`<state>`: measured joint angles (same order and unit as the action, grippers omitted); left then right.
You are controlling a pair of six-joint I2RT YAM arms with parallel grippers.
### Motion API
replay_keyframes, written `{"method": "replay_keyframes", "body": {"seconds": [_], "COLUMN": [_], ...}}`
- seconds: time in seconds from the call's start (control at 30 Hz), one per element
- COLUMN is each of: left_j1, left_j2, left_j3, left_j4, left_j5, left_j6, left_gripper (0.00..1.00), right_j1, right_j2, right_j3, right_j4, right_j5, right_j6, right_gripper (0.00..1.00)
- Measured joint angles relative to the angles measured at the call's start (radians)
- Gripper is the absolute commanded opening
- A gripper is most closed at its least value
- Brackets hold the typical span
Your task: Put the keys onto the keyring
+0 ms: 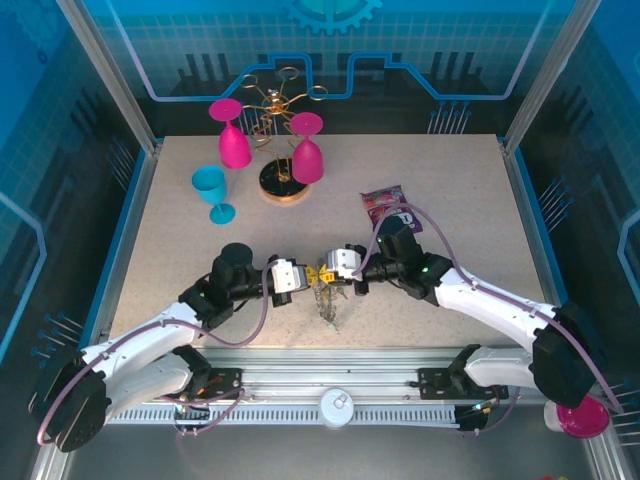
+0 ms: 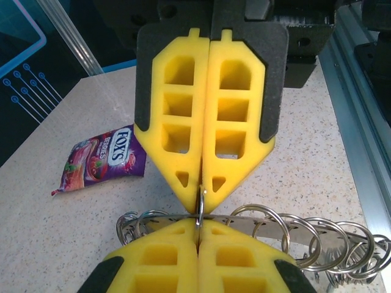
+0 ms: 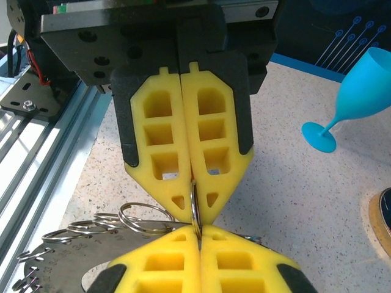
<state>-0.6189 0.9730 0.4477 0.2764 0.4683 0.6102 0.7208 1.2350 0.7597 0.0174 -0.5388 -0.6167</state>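
Jaws shut, the left gripper (image 2: 198,238) and right gripper (image 2: 202,183) meet tip to tip, both pinching one wire loop (image 2: 200,207) of the large flat grey metal keyring (image 2: 293,229) over the speckled table (image 2: 305,159).

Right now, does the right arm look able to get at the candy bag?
Probably not yet. The right gripper is shut on a wire loop of the keyring, tip to tip with the left gripper. The candy bag lies close beside its wrist, so once released the way looks free.
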Motion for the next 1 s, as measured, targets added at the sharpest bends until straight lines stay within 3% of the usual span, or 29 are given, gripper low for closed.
{"method": "replay_keyframes", "body": {"seconds": [0.3,0.7,0.87,0.97,1.0], "left_j1": [0.001,0.001,0.001,0.001,0.001], "left_j2": [0.004,0.035,0.047,0.047,0.047], "left_j3": [0.005,0.05,0.057,0.057,0.057], "left_j4": [-0.014,-0.1,-0.13,-0.144,-0.144], "left_j5": [-0.005,-0.003,0.004,0.003,0.003], "left_j6": [-0.007,0.018,0.031,0.045,0.046], "left_gripper": [0.22,0.13,0.0,0.0,0.0], "right_j1": [0.005,0.014,0.021,0.027,0.027], "right_j2": [0.017,0.072,0.101,0.107,0.107], "right_j3": [0.034,0.144,0.182,0.185,0.185], "right_j4": [-0.063,-0.241,-0.306,-0.317,-0.317], "right_j5": [-0.002,0.021,0.037,0.043,0.043], "right_j6": [-0.029,-0.097,-0.121,-0.121,-0.117], "right_gripper": [0.0,0.0,0.0,0.0,0.07]}}
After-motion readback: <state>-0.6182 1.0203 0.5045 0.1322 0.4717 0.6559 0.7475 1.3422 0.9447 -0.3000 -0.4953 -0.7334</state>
